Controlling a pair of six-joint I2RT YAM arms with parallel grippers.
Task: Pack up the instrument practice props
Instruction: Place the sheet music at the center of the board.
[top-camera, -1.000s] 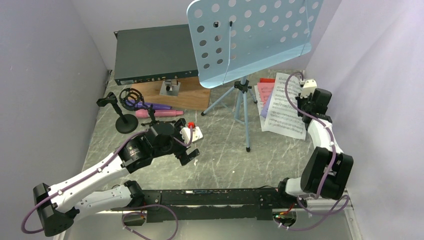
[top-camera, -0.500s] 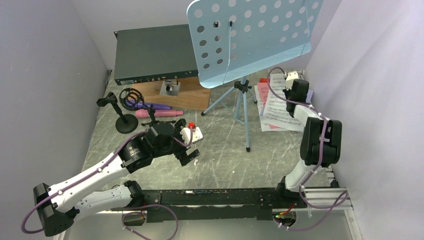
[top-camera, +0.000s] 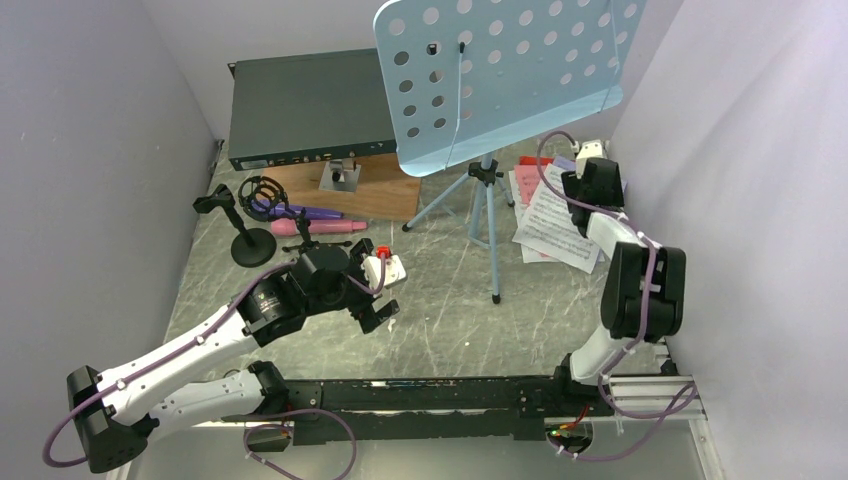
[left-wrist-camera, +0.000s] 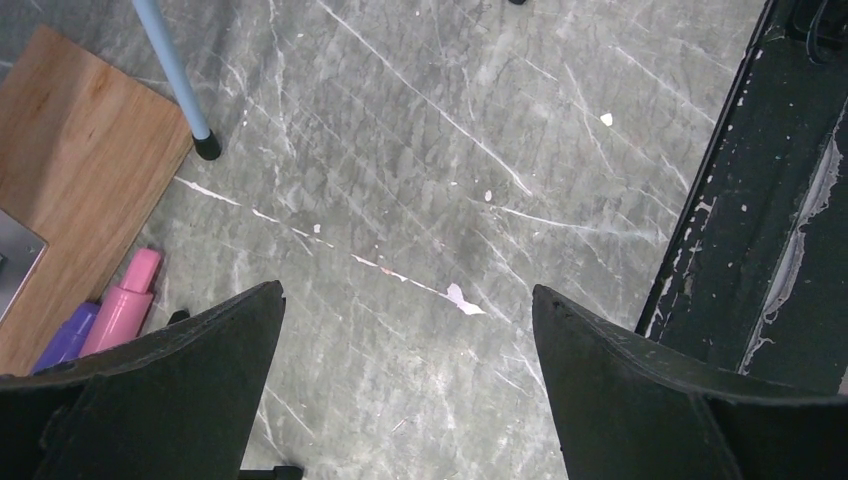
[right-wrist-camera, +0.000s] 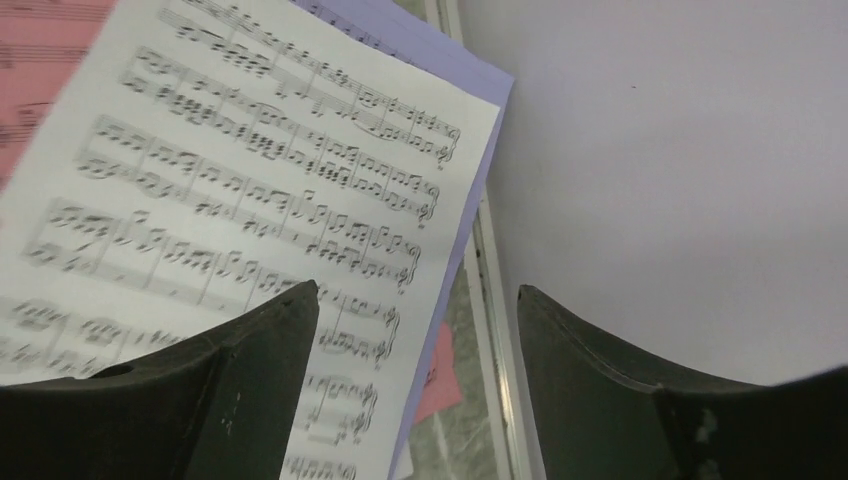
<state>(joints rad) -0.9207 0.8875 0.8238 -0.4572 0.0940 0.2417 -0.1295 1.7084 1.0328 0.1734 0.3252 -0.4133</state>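
Observation:
The light-blue perforated music tripod (top-camera: 505, 80) stands mid-table at the back. The music sheets (top-camera: 550, 225) lie to its right near the wall: a white sheet (right-wrist-camera: 250, 180) on top, lavender (right-wrist-camera: 440, 60) and red (right-wrist-camera: 440, 375) under it. My right gripper (top-camera: 583, 190) (right-wrist-camera: 415, 290) hovers open over their wall-side edge, nothing between its fingers. The purple microphone (top-camera: 300, 212) and pink microphone (top-camera: 320, 228) lie at the left by the round-base holder (top-camera: 250, 245) and the tripod holder (top-camera: 265, 190). My left gripper (top-camera: 370, 290) (left-wrist-camera: 407, 290) is open over bare table.
A dark green rack box (top-camera: 310, 105) sits at the back left, with a brown wooden board (top-camera: 375, 190) in front of it. Walls close in on the left and right. A tripod leg (left-wrist-camera: 175, 75) ends beside the board. The black base rail (left-wrist-camera: 760, 200) runs along the near edge.
My right arm swung back toward the far wall over the sheets and its jaws opened. The white sheet shifted and turned a little. The left arm stayed still.

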